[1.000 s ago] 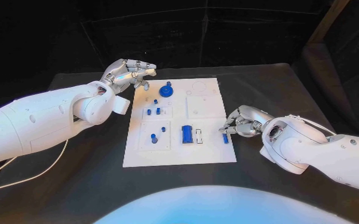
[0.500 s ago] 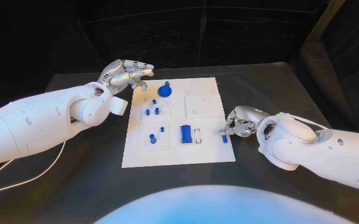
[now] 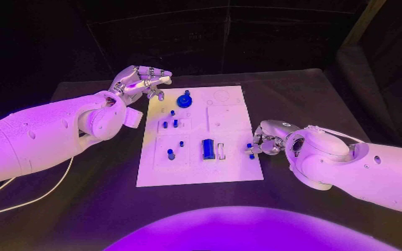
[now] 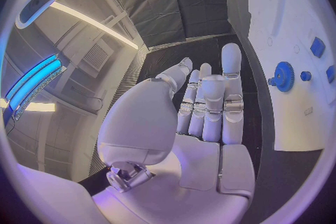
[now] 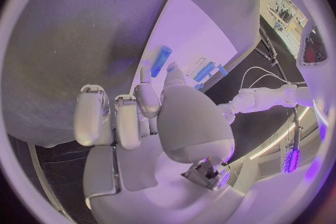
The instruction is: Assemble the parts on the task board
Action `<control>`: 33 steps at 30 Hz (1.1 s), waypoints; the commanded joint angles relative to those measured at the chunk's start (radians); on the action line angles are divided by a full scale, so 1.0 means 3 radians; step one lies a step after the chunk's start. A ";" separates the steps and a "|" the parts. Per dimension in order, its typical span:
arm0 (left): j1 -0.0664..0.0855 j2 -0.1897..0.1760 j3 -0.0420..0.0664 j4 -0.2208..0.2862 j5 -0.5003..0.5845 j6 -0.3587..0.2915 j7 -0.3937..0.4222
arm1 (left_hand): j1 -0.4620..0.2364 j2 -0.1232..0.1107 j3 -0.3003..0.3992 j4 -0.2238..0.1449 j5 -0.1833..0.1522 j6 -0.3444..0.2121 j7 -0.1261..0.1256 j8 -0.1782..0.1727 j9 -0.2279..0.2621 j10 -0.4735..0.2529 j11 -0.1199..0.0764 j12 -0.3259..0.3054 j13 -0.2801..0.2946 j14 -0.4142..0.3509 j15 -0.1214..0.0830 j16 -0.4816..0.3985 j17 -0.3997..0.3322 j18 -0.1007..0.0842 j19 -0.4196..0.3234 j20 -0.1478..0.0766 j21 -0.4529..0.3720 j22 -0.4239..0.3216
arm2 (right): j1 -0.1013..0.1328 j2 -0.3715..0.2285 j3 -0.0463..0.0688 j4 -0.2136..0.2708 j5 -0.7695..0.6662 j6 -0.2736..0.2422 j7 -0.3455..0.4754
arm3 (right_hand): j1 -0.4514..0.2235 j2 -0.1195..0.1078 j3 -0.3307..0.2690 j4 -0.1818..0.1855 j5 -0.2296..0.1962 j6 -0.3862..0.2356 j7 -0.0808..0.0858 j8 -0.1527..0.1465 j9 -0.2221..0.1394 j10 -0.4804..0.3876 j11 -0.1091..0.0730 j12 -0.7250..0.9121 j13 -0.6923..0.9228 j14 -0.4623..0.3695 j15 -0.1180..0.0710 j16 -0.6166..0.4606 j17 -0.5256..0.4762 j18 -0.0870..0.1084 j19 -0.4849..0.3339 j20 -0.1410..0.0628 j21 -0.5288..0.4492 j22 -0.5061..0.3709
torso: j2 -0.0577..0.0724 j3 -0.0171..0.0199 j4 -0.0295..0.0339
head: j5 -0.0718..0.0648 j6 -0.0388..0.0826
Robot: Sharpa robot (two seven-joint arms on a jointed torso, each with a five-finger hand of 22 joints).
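Observation:
The white task board (image 3: 230, 167) lies in the middle of the table. On it are a blue gear (image 3: 184, 101), a blue block (image 3: 208, 149) and several small blue pegs (image 3: 165, 125). A loose blue peg (image 3: 251, 155) lies at the board's right edge. My right hand (image 3: 269, 141) is beside it, with curled fingertips on or over the peg's middle. In the right wrist view the peg (image 5: 162, 60) lies just past the thumb tip, and a grip is unclear. My left hand (image 3: 140, 81) hovers off the board's far left corner, holding nothing. The left wrist view shows the gear (image 4: 284, 76) beside that hand (image 4: 206, 103).
A white cable (image 3: 38, 196) runs over the black table at the near left. My right forearm (image 3: 352, 167) lies across the table to the right of the board. Dark curtains stand behind the table's far edge.
My right hand has crept a little closer to the board, and its fingertips now cover part of the loose peg. The left hand has hardly moved.

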 commanded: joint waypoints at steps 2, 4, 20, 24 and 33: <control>0.0003 -0.0001 0.0002 0.0001 0.0012 0.0037 0.0025 | -0.0010 0.0031 -0.0021 0.0003 -0.0009 -0.0002 -0.0001 0.0006 0.0001 -0.0021 -0.0007 0.0018 0.0005 -0.0027 0.0006 -0.0005 -0.0005 0.0062 -0.0002 0.0011 -0.0022 -0.0004 | -0.0007 0.0034 -0.0005 -0.0001 -0.0063 0.0161 -0.0054 | 0.0049 -0.0007 0.0012 0.0003 -0.0005 0.0026 -0.0006 0.0030 0.0035 -0.0002 -0.0028 0.0002 0.0008 0.0210 -0.0029 -0.0007 0.0196 -0.0035 0.0001 -0.0020 0.0015 0.0129 | 0.0000 -0.0002 0.0003 | -0.0002 -0.0003; 0.0003 -0.0001 0.0002 0.0000 0.0012 0.0038 0.0025 | -0.0010 0.0031 -0.0021 0.0003 -0.0009 -0.0002 -0.0001 0.0006 0.0001 -0.0021 -0.0007 0.0018 0.0005 -0.0027 0.0006 -0.0005 -0.0005 0.0062 -0.0002 0.0011 -0.0022 -0.0004 | -0.0009 0.0054 -0.0005 -0.0010 -0.0080 0.0176 -0.0057 | 0.0141 0.0008 0.0041 -0.0038 0.0043 0.0017 -0.0008 0.0043 0.0061 -0.0003 -0.0032 -0.0002 0.0009 0.0210 -0.0034 -0.0008 0.0198 -0.0036 0.0003 -0.0025 0.0016 0.0131 | -0.0001 -0.0002 0.0004 | 0.0001 -0.0009; 0.0003 -0.0005 0.0002 0.0004 0.0012 0.0042 0.0022 | -0.0010 0.0031 -0.0021 0.0003 -0.0009 -0.0002 -0.0001 0.0006 0.0001 -0.0021 -0.0007 0.0018 0.0005 -0.0027 0.0006 -0.0005 -0.0005 0.0062 -0.0002 0.0011 -0.0022 -0.0004 | -0.0022 0.0190 -0.0005 -0.0090 -0.0308 0.0395 -0.0122 | 0.0954 0.0241 0.0561 -0.0585 -0.0150 -0.0067 0.0017 -0.0055 0.0124 -0.0062 -0.0028 -0.0107 -0.0033 0.0209 -0.0040 -0.0014 0.0205 -0.0039 0.0006 -0.0042 0.0011 0.0139 | -0.0002 -0.0002 0.0001 | 0.0013 -0.0018; 0.0003 -0.0007 0.0002 0.0004 0.0012 0.0042 0.0021 | -0.0006 0.0033 -0.0023 0.0003 -0.0009 0.0000 -0.0004 0.0009 0.0002 -0.0021 -0.0009 0.0023 0.0006 -0.0029 0.0005 -0.0004 -0.0010 0.0062 -0.0001 0.0011 -0.0024 -0.0008 | -0.0023 0.0199 -0.0005 -0.0082 -0.0324 0.0390 -0.0132 | 0.0942 0.0239 0.0664 -0.0631 -0.0114 -0.0071 0.0037 -0.0123 0.0106 -0.0070 -0.0012 -0.0125 -0.0039 0.0208 -0.0025 -0.0017 0.0203 -0.0039 0.0004 -0.0031 0.0010 0.0140 | -0.0004 -0.0001 0.0000 | 0.0014 -0.0018; 0.0002 -0.0006 0.0001 0.0005 0.0012 0.0051 0.0018 | -0.0006 0.0033 -0.0023 0.0003 -0.0009 0.0000 -0.0004 0.0009 0.0002 -0.0021 -0.0009 0.0023 0.0006 -0.0029 0.0005 -0.0004 -0.0010 0.0062 -0.0001 0.0011 -0.0024 -0.0008 | -0.0023 0.0183 -0.0005 -0.0001 -0.0319 0.0182 -0.0109 | 0.0649 0.0108 0.0851 -0.0553 0.0150 -0.0046 0.0049 -0.0294 0.0063 -0.0061 0.0002 -0.0132 -0.0038 0.0209 -0.0009 -0.0019 0.0207 -0.0039 0.0009 -0.0007 0.0012 0.0148 | -0.0003 0.0000 0.0001 | 0.0011 -0.0018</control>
